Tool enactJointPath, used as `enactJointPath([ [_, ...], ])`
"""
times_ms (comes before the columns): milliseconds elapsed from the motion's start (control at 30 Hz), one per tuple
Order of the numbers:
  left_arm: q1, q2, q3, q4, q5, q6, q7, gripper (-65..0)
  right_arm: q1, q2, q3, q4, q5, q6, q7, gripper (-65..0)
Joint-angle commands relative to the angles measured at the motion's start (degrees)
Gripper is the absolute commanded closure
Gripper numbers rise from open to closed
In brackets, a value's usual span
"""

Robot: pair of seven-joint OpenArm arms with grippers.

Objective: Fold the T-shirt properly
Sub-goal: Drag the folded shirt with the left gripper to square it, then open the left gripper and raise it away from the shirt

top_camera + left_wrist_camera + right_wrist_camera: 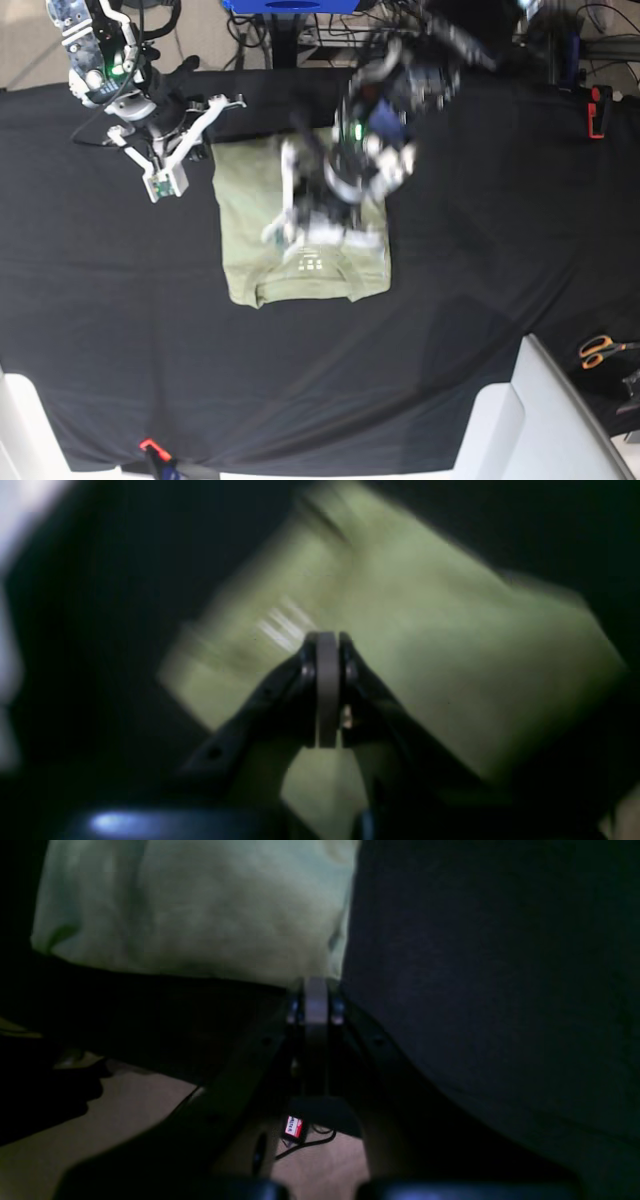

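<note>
A large black cloth (480,300) covers the counter, and the T-shirt (250,250) lies folded into a compact pale green rectangle near the cloth's middle, its small printed label (309,262) facing up. The left hand (285,225) hangs blurred over the shirt's upper half — in its wrist view its pads (327,680) are pressed together with nothing between them. The right hand (165,185) sits just off the shirt's upper corner, above the black cloth, its fingers likewise together and empty. Orange-handled scissors (600,348) lie well apart from the shirt.
</note>
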Motion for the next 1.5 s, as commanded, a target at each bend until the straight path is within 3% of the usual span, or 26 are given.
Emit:
enactJointPath([
  [0,0.7,-0.4,-0.4,1.2,0.7,0.4,-2.4,0.0,0.0,0.2,0.2,1.1,0.2,0.2,0.8,0.0],
  [167,7.7,-3.4,-0.8,1.2,0.7,0.7,-5.2,0.0,-0.6,0.2,0.2,1.1,0.2,0.2,0.8,0.0],
  [300,9.6,-6.1,-0.8,0.9,0.7,6.2,-5.9,0.0,-1.2,0.2,0.3,1.1,0.2,0.2,0.9,0.0],
  [400,10.0,-7.8,-0.9,-1.5,0.6,7.6,-9.8,0.0,-1.7,0.2,0.3,1.1,0.2,0.2,1.0,0.0],
  [733,12.8,-8.4,-1.0,-6.2,0.6,7.9,-12.2,0.0,-2.9,0.2,0.3,1.2,0.2,0.2,1.2,0.0],
  [1067,17.9,-12.1,-10.4,0.8,0.7,7.9,-12.3,0.0,-3.1,0.2,-0.1,1.2,0.2,0.2,1.2,0.0],
  [1333,19.0,-12.3,-10.7,5.2,1.0,7.9,-11.9,0.0,-3.0,0.2,-0.3,1.2,0.2,0.5,1.2,0.0],
  [1467,25.5,-12.0,-15.0,1.0,9.6,8.0,-12.3,0.0,-2.6,0.2,-0.4,1.3,0.1,0.6,1.2,0.0],
])
